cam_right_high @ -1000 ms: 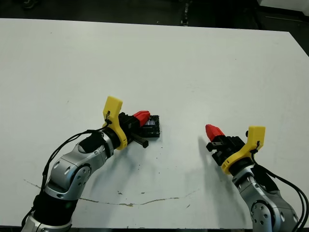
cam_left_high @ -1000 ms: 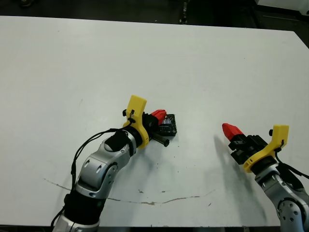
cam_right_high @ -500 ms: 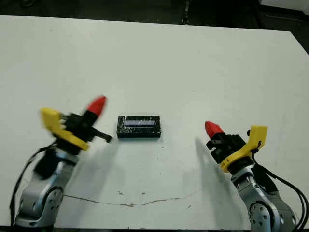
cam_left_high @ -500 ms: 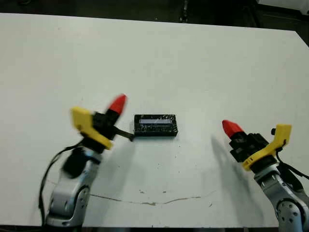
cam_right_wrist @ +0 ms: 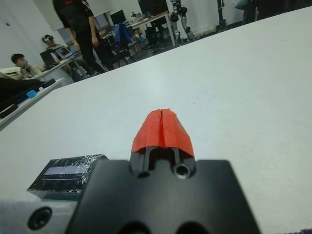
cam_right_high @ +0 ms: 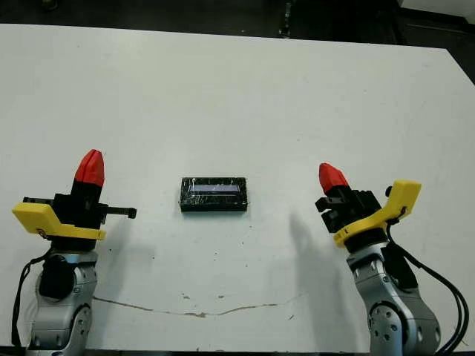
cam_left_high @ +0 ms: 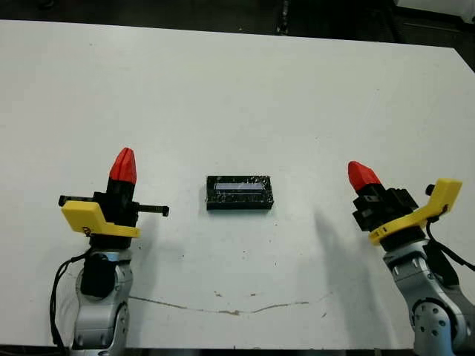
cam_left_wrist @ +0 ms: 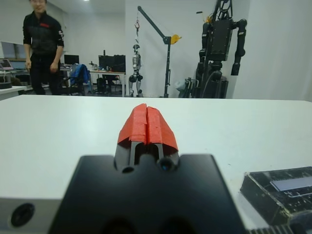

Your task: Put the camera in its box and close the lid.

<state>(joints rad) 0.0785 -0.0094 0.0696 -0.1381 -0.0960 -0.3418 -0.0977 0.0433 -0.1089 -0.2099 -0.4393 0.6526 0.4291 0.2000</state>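
The lid (cam_left_high: 239, 188), black with silvery speckles and a pale stripe, lies flat on top of the box (cam_left_high: 239, 205), whose dark sides show beneath it at the table's middle. The camera is hidden. My left gripper (cam_left_high: 122, 157) is shut and points toward the far edge, well to the left of the box and apart from it. My right gripper (cam_left_high: 359, 171) is also shut with nothing in it, about the same distance to the right. The left wrist view shows the closed fingers (cam_left_wrist: 146, 122) with the lidded box (cam_left_wrist: 280, 191) off to one side. The right wrist view shows its gripper (cam_right_wrist: 162, 117) and the box (cam_right_wrist: 67, 171).
A thin dark scuff line (cam_left_high: 237, 310) runs along the table near its front edge. Beyond the far edge stand a person (cam_left_wrist: 43, 44), another person (cam_right_wrist: 78, 24), desks and a black robot on a stand (cam_left_wrist: 222, 44).
My left gripper has drawn back from the box's left end and swung out to the left, now roughly level. The lidded box stays put. My right gripper shifted slightly right.
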